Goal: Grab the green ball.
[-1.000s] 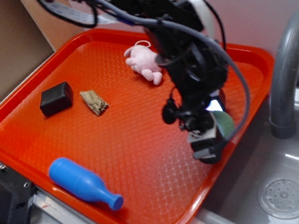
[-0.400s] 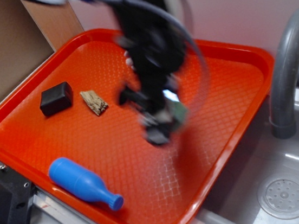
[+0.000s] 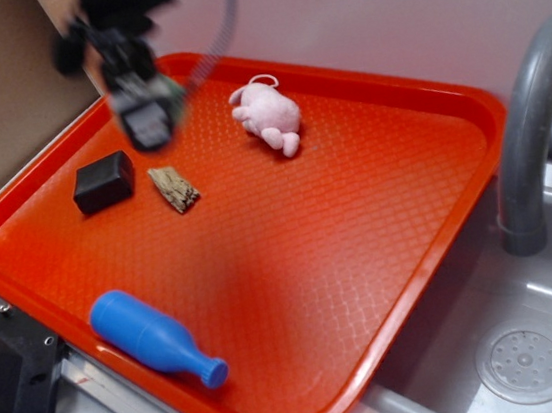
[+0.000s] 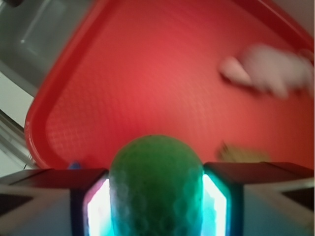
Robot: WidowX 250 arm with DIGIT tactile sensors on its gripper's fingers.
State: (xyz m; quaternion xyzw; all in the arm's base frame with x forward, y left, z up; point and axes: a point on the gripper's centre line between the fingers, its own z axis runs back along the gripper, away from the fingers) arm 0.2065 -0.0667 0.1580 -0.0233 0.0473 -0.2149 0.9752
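Green, dimpled and filling the lower middle of the wrist view, the green ball (image 4: 156, 184) sits squarely between the two fingers of the claw (image 4: 156, 201), one pad (image 4: 96, 206) pressed to each side of it. So the claw is closed on the ball, with no gap visible on either flank. In the exterior view the claw (image 3: 148, 106) is blurred and held up over the far left corner of the orange tray (image 3: 424, 98), above the black block (image 3: 104, 181) and the wood chip (image 3: 174, 189); only a sliver of green shows at its edge there (too smeared to point at with any confidence).

The relation that matters: the ball lies nowhere away from the claw but inside it, centred between the fingers and off the tray surface. Being round, it has no long axis to align. I judge the grab itself essentially done, and what remains is only to keep the squeeze steady, since a smooth hard ball could squirt out of two flat pads if the arm swings fast.

The pink plush toy (image 3: 268, 113) and the blue bottle (image 3: 151, 339) lie well apart from the claw.
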